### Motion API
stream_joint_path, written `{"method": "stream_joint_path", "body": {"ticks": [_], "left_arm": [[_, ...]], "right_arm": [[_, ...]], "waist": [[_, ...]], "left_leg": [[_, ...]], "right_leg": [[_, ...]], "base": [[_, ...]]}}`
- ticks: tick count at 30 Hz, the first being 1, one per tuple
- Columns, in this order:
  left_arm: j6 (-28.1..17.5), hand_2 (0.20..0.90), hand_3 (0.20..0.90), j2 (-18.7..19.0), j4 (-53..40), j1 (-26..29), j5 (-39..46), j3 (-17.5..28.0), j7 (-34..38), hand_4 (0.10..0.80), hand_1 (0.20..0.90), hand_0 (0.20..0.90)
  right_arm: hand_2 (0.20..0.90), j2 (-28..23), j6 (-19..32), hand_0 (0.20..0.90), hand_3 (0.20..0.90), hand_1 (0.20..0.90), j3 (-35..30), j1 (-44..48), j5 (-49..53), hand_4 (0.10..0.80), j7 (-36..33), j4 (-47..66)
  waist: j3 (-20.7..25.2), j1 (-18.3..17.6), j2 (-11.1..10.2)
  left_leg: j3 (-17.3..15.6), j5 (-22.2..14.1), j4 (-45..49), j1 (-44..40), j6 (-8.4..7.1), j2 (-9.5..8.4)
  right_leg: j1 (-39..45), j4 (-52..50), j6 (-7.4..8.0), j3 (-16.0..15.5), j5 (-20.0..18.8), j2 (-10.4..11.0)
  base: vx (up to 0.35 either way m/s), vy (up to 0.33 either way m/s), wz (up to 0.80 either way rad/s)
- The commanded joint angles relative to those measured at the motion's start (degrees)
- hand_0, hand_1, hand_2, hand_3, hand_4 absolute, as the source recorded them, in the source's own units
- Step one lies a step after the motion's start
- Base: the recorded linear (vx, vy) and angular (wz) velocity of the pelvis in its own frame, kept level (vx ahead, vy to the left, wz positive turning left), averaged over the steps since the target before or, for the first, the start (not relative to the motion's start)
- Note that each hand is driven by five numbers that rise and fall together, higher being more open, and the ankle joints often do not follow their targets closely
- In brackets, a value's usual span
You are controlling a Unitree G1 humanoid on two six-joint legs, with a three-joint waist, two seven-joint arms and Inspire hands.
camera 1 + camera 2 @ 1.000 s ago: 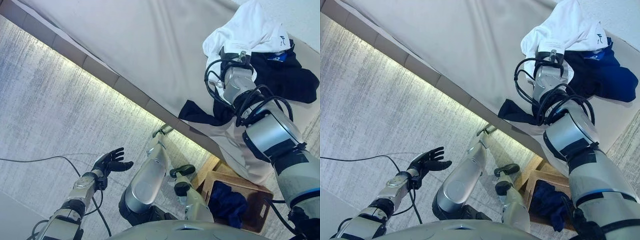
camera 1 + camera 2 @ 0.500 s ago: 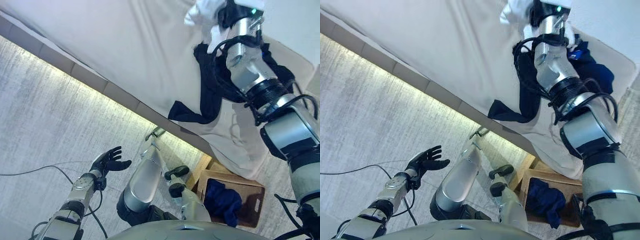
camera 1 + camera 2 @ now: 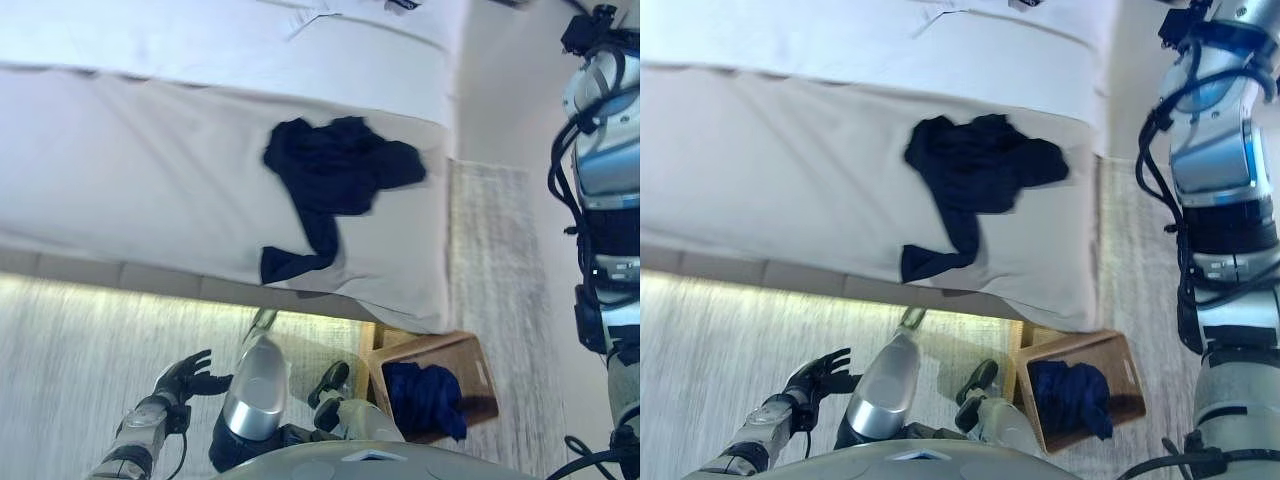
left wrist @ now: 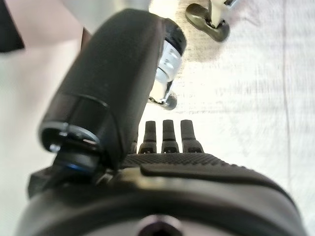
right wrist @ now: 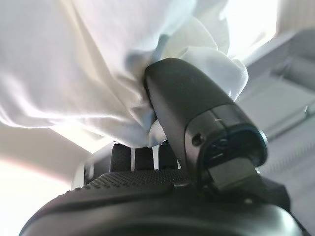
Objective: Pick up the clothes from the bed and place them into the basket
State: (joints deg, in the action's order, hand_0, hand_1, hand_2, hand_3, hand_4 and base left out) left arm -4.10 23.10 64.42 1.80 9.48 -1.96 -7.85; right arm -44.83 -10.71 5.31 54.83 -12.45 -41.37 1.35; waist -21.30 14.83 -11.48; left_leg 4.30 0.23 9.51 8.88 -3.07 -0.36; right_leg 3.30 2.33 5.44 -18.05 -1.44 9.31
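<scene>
A dark navy garment lies crumpled on the white bed, one end trailing toward the near edge. In the right wrist view my right hand is shut on a white garment, with thumb and fingers curled into the bunched cloth. In the eye views that arm rises along the right side and the hand itself is past the top edge. The wooden basket stands on the floor below the bed's corner, with a blue cloth inside. My left hand hangs open low on the left, holding nothing.
A grey rug runs along the floor right of the bed, above the basket. The bed's near edge has a lit strip of floor under it. Pillows or folded bedding lie at the far side.
My right arm has lifted the white garment off the bed, up and to the right. The navy garment stays on the bed. The camera has swung, shifting the whole scene.
</scene>
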Motion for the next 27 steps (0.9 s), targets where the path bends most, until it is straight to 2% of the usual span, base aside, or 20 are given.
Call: {"method": "stream_joint_path", "body": {"ticks": [1,3,5,8,9,13,17,22,27], "left_arm": [[1.37,0.900,0.900,-0.88,4.87,-3.78,-2.12,-5.06,0.16,0.800,0.900,0.900],[1.70,0.900,0.900,-1.34,4.00,-3.03,-2.68,-5.90,-0.30,0.800,0.900,0.900],[2.74,0.900,0.900,-2.30,2.51,-2.19,-3.01,-6.78,-0.87,0.800,0.900,0.900],[3.18,0.900,0.900,-2.76,0.87,-1.65,-4.20,-7.83,-1.69,0.800,0.900,0.900],[3.54,0.900,0.900,-3.02,0.06,-1.34,-4.24,-8.63,-1.87,0.800,0.900,0.900],[3.95,0.900,0.900,-3.35,-1.45,-0.82,-5.35,-10.46,-2.72,0.800,0.900,0.900],[4.44,0.900,0.900,-3.52,-2.13,-0.55,-6.00,-12.46,-3.06,0.800,0.900,0.900],[4.20,0.900,0.900,-3.10,-2.10,1.55,-5.26,-15.08,-2.66,0.800,0.900,0.900],[2.94,0.900,0.900,-2.46,-3.54,8.88,-0.52,-18.50,-1.40,0.800,0.900,0.900]], "right_arm": [[0.300,-7.16,0.38,0.300,0.200,0.300,0.34,-1.91,-0.76,0.100,-2.62,0.64],[0.300,-8.86,-0.49,0.300,0.200,0.300,-0.59,-3.09,0.06,0.100,-1.64,1.19],[0.300,-10.11,1.80,0.300,0.200,0.300,-2.43,-6.61,2.33,0.100,0.51,1.06],[0.300,-10.24,2.42,0.300,0.200,0.300,-4.60,-11.85,3.70,0.100,4.18,1.46],[0.300,-9.79,3.10,0.300,0.200,0.300,-5.36,-14.74,4.09,0.100,7.54,1.14],[0.300,-8.19,6.66,0.300,0.200,0.300,-5.92,-21.88,1.81,0.100,13.34,1.43],[0.300,-4.92,6.70,0.300,0.200,0.300,-3.65,-27.24,-2.32,0.100,18.94,-2.10],[0.300,-2.04,7.31,0.300,0.200,0.300,1.60,-27.97,-9.14,0.100,19.33,-11.71],[0.300,-0.79,3.77,0.300,0.200,0.300,7.23,-21.68,-8.67,0.100,15.93,-23.38]], "waist": [[17.00,-3.45,5.52],[17.53,-5.39,6.35],[18.04,-7.82,7.67],[18.17,-9.64,8.41],[18.17,-10.85,8.71],[17.67,-12.87,9.24],[16.44,-14.21,9.78],[12.53,-15.30,11.21],[3.64,-16.38,13.82]], "left_leg": [[-4.40,-2.44,-13.92,-10.71,3.10,0.56],[-5.82,-3.04,-14.00,-11.95,3.18,0.67],[-7.49,-3.54,-14.10,-13.35,3.39,0.62],[-8.79,-3.87,-13.99,-14.22,3.46,0.61],[-9.35,-4.13,-13.94,-14.79,3.55,0.49],[-10.89,-4.76,-13.66,-15.96,3.70,0.49],[-12.63,-5.43,-12.62,-16.41,3.76,0.81],[-13.23,-5.48,-9.09,-12.90,3.73,1.58],[-11.57,-4.04,-4.81,-4.26,3.26,1.62]], "right_leg": [[2.32,-2.00,1.00,1.58,3.76,-3.63],[2.31,-1.62,0.56,2.71,3.86,-3.86],[2.15,-1.87,0.24,4.11,3.93,-3.93],[2.09,-2.14,-0.04,5.29,4.00,-3.97],[2.06,-2.14,-0.21,6.07,3.96,-4.09],[2.26,-1.68,-0.48,7.74,3.64,-4.31],[2.11,-1.71,-0.51,8.18,3.28,-4.25],[-2.24,-5.92,-1.20,8.09,4.15,-3.96],[-10.91,-12.27,-2.81,8.14,5.72,-3.55]], "base": [[-0.006,-0.093,-0.56],[-0.017,-0.104,-0.49],[0.009,-0.099,-0.61],[0.031,-0.110,-0.50],[0.041,-0.122,-0.44],[0.051,-0.142,-0.47],[0.042,-0.162,-0.30],[-0.113,-0.153,-0.11],[-0.308,-0.141,-0.05]]}}
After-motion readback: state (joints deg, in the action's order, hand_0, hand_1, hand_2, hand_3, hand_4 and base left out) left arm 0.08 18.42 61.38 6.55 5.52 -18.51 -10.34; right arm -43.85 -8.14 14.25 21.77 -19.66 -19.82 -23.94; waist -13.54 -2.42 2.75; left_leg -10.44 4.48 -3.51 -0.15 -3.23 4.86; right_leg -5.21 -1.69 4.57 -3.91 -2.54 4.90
